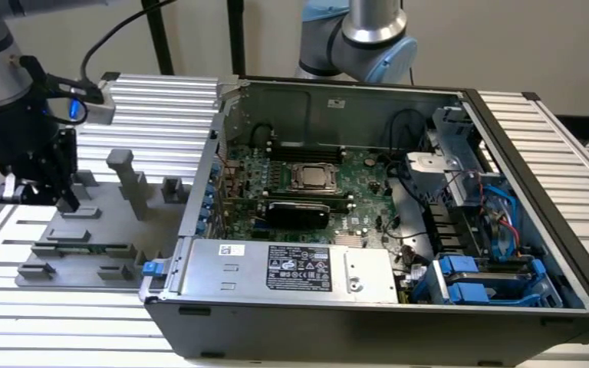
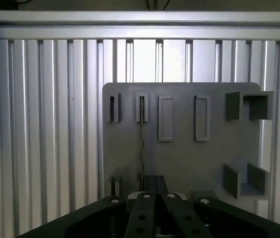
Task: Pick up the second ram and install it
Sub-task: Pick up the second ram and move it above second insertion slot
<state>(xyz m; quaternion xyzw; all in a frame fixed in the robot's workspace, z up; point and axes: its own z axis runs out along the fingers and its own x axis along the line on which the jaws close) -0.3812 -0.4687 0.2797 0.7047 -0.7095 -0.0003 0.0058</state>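
at the exterior view's left the hand (image 1: pixel 39 199) hangs low over a grey fixture plate (image 1: pixel 120 222) that lies on the ribbed aluminium surface (image 1: pixel 162 100). whether the hand is released or clenched cannot be told, and nothing shows in its grasp. the second ram (image 1: pixel 92 248) rests in the plate's holders, near the hand, lower and slightly to the exterior view's right of it. in the wrist view the hand (image 2: pixel 155 187) sits close to one end of the ram (image 2: pixel 141 144), which stands on edge. well to the right of the hand an open computer case (image 1: pixel 540 192) holds the motherboard (image 1: pixel 366 172), cpu socket (image 1: pixel 313 177) and power supply (image 1: pixel 284 268).
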